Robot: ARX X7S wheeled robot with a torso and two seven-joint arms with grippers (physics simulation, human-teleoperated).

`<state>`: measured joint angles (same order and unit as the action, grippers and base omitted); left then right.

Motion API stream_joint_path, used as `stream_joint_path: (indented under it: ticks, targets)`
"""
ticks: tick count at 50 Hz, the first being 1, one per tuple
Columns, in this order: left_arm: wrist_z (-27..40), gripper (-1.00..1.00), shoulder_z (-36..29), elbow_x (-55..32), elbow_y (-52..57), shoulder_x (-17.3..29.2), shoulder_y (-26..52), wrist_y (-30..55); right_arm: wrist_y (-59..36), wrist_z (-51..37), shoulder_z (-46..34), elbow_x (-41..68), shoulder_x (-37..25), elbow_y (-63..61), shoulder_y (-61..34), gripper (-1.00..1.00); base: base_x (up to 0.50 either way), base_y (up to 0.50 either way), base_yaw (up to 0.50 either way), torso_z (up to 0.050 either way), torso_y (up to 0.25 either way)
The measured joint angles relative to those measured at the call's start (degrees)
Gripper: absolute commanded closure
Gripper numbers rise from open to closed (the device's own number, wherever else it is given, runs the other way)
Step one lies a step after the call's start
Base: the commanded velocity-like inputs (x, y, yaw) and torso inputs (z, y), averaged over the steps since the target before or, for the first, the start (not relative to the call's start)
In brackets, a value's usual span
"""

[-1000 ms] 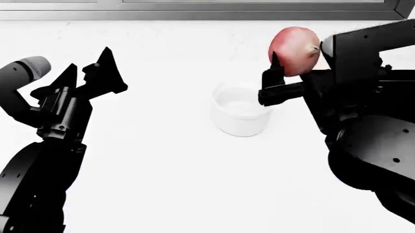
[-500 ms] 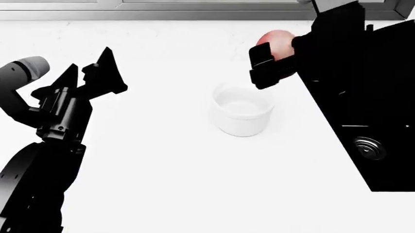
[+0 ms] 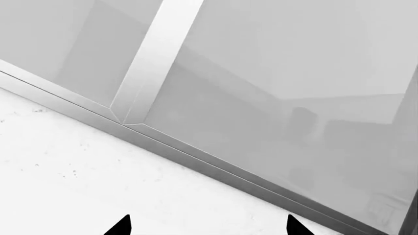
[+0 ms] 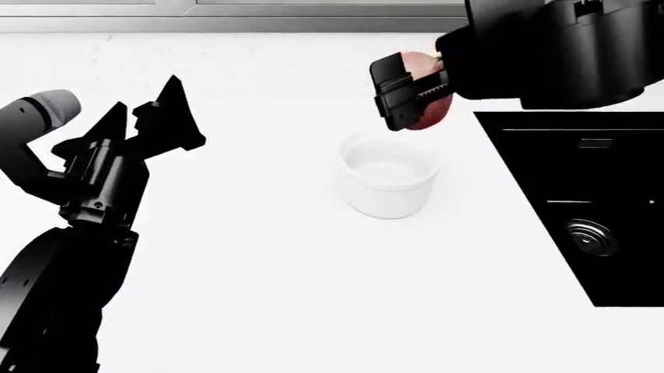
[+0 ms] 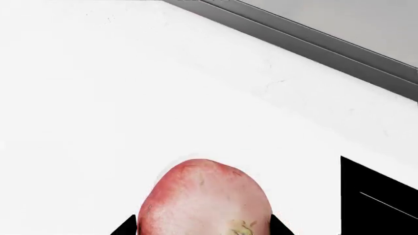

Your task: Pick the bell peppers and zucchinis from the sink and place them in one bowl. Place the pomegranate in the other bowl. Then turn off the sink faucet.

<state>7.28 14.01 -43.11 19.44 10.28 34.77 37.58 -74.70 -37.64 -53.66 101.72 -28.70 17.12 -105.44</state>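
My right gripper (image 4: 413, 92) is shut on the red-pink pomegranate (image 4: 431, 113) and holds it in the air just above the far right rim of the white bowl (image 4: 386, 186). The right wrist view shows the pomegranate (image 5: 203, 196) filling the gap between the fingertips of that gripper (image 5: 203, 227). My left gripper (image 4: 143, 109) hangs open and empty above the counter at the left, as the left wrist view confirms (image 3: 207, 227). The black sink (image 4: 550, 167) lies to the right, one steel drain (image 4: 588, 235) showing. Bell peppers, zucchinis and the sink faucet are out of view.
White counter (image 4: 260, 256) surrounds the bowl. A grey window frame (image 4: 311, 22) runs along the counter's far edge. The sink's near left corner is at the lower right of the head view.
My right arm has swung left and down with the pomegranate, from high on the right to just over the bowl's far rim, uncovering the sink. The left arm has not moved.
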Motion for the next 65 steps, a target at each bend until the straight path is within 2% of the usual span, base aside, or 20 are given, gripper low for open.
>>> stream_joint_path:
  ticks: [26, 65]
  targets:
    - [0.62, -1.0, -0.35, -1.19, 0.32, 0.72, -0.37, -0.56, 2.58, 19.34, -7.46, -12.63, 7.1, 11.6, -0.69, 1.0, 0.0, 0.0, 0.0, 0.001, 0.0]
    - [1.39, -1.0, -0.97, -2.54, 0.15, 1.79, -0.41, -1.34, 8.29, 33.3, -14.59, -22.79, 12.63, 24.43, 0.5, 1.0, 0.0, 0.0, 0.0, 0.0, 0.0]
